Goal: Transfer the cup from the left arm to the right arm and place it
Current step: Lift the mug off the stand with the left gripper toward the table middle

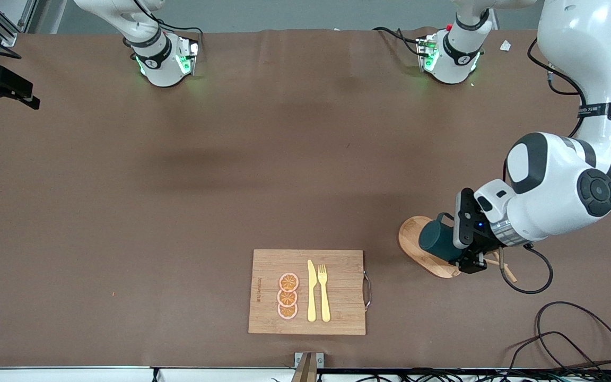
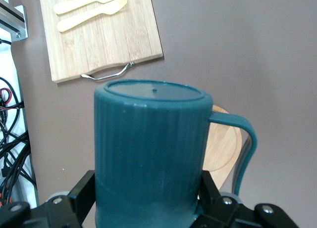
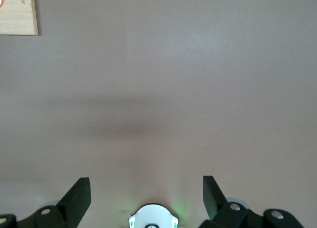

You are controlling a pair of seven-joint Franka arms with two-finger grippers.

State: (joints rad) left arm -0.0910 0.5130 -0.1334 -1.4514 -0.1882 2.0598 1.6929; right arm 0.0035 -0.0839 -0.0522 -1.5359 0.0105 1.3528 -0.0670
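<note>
Cup (image 1: pixel 435 239) in left claw (image 1: pixel 456 253)

High front camera; wrist cameras share cutting board (image 1: pixel 307 292).

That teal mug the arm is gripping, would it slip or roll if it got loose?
The cup looks like rigid plastic, so probably light and not fragile. Its ribbed sides likely help the left gripper, shut on it over the wooden rack base, keep hold. If it landed on its side, the loop handle would probably stop it rolling.
</note>
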